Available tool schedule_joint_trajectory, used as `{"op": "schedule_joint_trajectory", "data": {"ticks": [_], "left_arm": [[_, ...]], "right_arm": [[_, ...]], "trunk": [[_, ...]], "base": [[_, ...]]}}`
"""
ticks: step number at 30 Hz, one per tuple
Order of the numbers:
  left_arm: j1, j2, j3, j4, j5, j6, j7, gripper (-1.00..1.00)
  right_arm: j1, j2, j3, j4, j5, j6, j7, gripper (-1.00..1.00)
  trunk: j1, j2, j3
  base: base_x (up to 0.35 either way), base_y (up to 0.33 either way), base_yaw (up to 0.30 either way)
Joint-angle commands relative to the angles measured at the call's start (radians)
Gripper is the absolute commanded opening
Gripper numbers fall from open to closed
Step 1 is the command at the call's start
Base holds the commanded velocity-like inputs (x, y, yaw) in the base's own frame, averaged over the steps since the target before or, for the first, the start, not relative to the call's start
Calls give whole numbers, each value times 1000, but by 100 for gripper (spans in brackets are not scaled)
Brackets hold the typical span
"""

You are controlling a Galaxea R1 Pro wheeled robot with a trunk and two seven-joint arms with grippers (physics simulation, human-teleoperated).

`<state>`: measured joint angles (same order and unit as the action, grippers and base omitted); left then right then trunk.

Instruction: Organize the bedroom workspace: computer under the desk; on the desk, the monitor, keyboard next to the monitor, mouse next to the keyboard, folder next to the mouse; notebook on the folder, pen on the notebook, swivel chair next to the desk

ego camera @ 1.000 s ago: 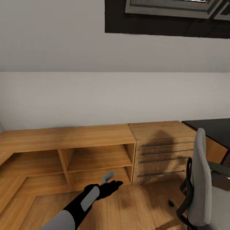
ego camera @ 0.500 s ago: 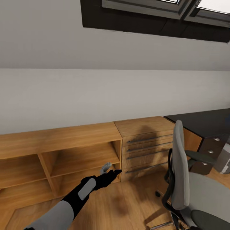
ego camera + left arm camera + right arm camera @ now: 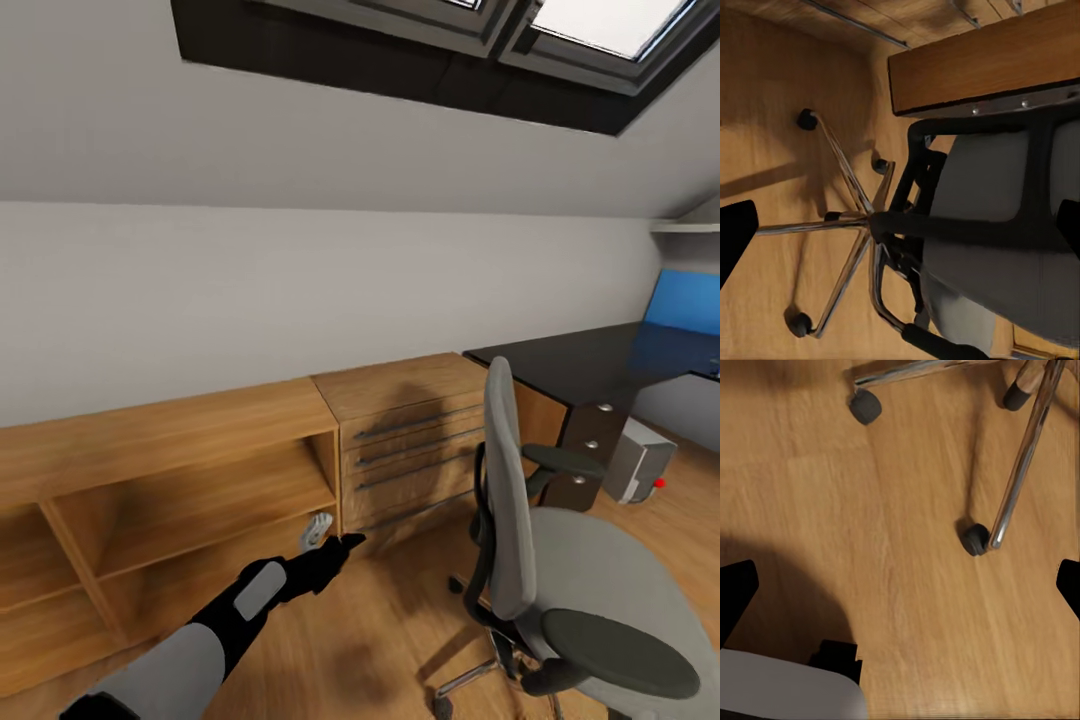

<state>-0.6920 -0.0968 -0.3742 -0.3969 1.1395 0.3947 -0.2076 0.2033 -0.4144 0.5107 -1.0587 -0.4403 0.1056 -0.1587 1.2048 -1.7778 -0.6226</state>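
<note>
Two sets of jaws spread wide, holding nothing: left gripper (image 3: 335,545) reaches out over the floor (image 3: 400,630), swivel chair (image 3: 560,560) stands beside the dark tabletop (image 3: 570,360), computer (image 3: 637,462) tucked under it.

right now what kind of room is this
Probably a bedroom's attic study corner: a grey swivel chair stands on a wood floor by a dark desk, low wooden shelves and drawers line the wall, and a skylight sits in the sloped ceiling.
</note>
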Motion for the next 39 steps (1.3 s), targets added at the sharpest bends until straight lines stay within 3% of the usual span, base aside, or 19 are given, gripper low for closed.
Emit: {"op": "schedule_joint_trajectory", "data": {"ticks": [1,6,29,33,39], "left_arm": [[-7,0,3,13,7,1,-2,100],[-38,-10,25,56,-3,-22,-3,100],[-32,-16,20,64,-6,-63,-5,100],[-32,-16,20,64,-6,-63,-4,100],[-30,-16,19,63,-6,-63,-5,100]], "right_arm": [[0,-1,3,-3,-7,4,-8,100],[1,-1,3,-3,-6,3,-8,100],[2,-3,3,-3,-6,3,-6,100],[3,-8,3,-3,-8,-26,-5,100],[5,-25,3,-3,-11,-48,-4,100]], "trunk": [[4,-8,-4],[23,-43,-20],[111,-204,-92],[127,-232,-104],[127,-232,-104]], "base": [[0,0,-298],[0,0,-298],[0,0,-298],[0,0,-298],[0,0,-298]]}}
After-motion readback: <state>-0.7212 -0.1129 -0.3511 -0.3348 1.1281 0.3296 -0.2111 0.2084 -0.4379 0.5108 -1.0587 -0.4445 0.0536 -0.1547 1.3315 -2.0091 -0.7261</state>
